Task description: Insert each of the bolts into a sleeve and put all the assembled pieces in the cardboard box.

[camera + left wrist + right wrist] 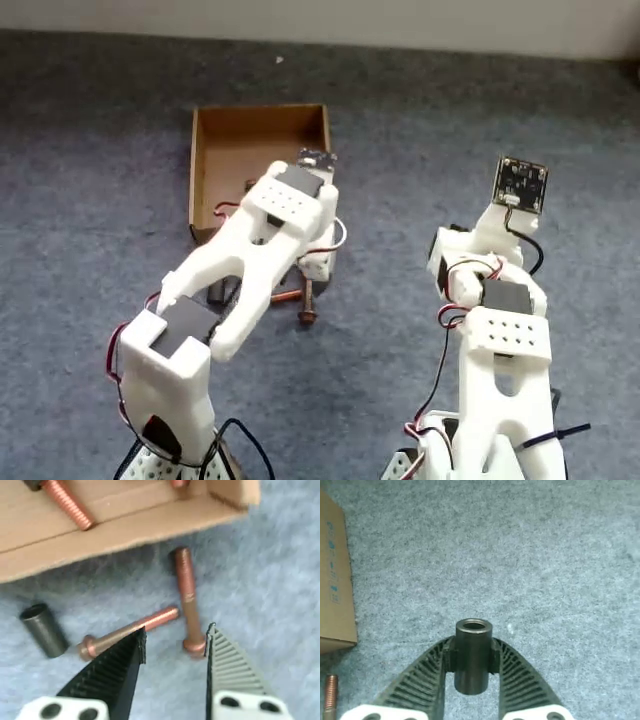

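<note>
My left gripper hangs open just above the grey carpet, outside the near wall of the cardboard box. Two copper bolts lie beneath it: one between the fingers, another slanting under the black finger. A loose dark sleeve lies beside them. Inside the box rests a copper bolt with a dark piece on its end. My right gripper is shut on a dark sleeve, bore facing outward, over bare carpet. In the high view, the box sits at the back left, with two bolts before it.
The left arm stretches over the box's near edge and hides what lies below it. The right arm stands apart on the right. A box side and a bolt tip show beside the right gripper. Open carpet lies between the arms.
</note>
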`<action>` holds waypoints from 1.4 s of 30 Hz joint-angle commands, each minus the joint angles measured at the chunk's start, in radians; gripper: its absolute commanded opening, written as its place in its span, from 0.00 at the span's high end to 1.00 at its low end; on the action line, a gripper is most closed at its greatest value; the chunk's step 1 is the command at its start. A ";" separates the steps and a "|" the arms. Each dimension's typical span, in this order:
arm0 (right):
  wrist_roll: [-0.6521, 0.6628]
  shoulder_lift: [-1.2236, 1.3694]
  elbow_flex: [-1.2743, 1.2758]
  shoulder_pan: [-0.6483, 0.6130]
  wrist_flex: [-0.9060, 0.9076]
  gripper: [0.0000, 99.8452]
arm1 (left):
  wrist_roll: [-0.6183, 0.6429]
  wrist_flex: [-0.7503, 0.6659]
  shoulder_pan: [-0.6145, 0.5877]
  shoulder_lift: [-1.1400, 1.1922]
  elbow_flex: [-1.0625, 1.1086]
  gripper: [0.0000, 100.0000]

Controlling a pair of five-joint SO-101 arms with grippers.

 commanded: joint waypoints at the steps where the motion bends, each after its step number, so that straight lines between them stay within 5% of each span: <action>1: -0.003 -0.030 -0.008 0.010 -0.021 0.99 | -0.448 0.152 -0.059 -0.044 -0.093 0.80; 7: -0.003 -0.030 -0.008 0.010 -0.021 0.99 | -0.747 0.153 -0.079 -0.041 -0.073 0.80; 14: -0.003 -0.030 -0.008 0.010 -0.021 0.99 | -0.904 0.084 -0.067 -0.041 0.061 0.80; 26: -0.003 -0.030 -0.008 0.010 -0.021 0.99 | -0.907 -0.161 -0.071 -0.041 0.236 0.80; 33: -0.003 -0.030 -0.008 0.010 -0.021 0.99 | -0.908 -0.275 -0.074 -0.015 0.246 0.98; 42: -0.003 -0.030 -0.008 0.010 -0.021 0.99 | -0.825 -0.157 -0.068 0.002 0.186 0.99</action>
